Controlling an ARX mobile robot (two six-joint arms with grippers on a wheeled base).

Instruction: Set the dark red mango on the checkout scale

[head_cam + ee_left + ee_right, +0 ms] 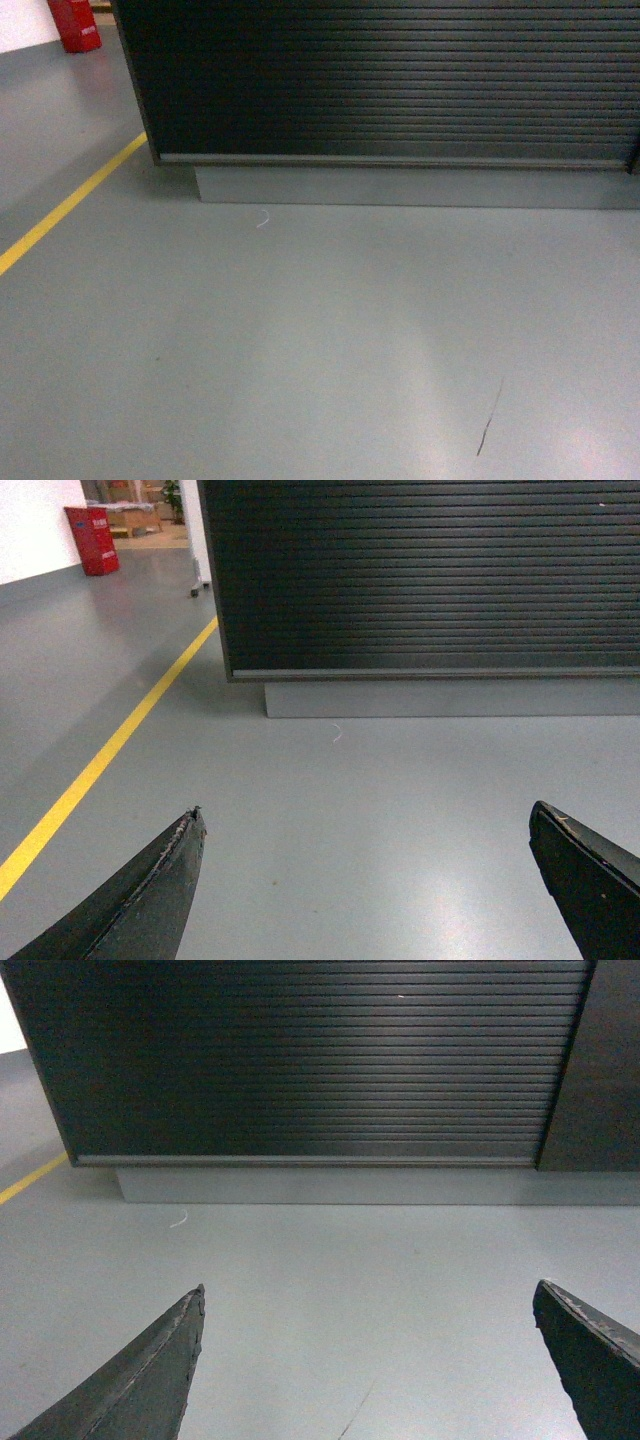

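The checkout (390, 90) stands ahead on its plinth (420, 187), a floor line (65, 207) running along its left.

Dim, soft-focus views; overhead light glares palely off the grey floor (420, 380).

Left hand (365, 880): fingers (150, 900) spreading wide apart, holding nothing, pointing forward and low. Right hand (370, 1360): fingers (150, 1380) likewise spreading wide, gripping nothing. Neither arm is showing in the head view.

The left gripper (365, 825) hangs with its jaws spread wide over grey floor (380, 810), facing the checkout (430, 580). A yellow line (110, 750) runs toward a red box (92, 540).
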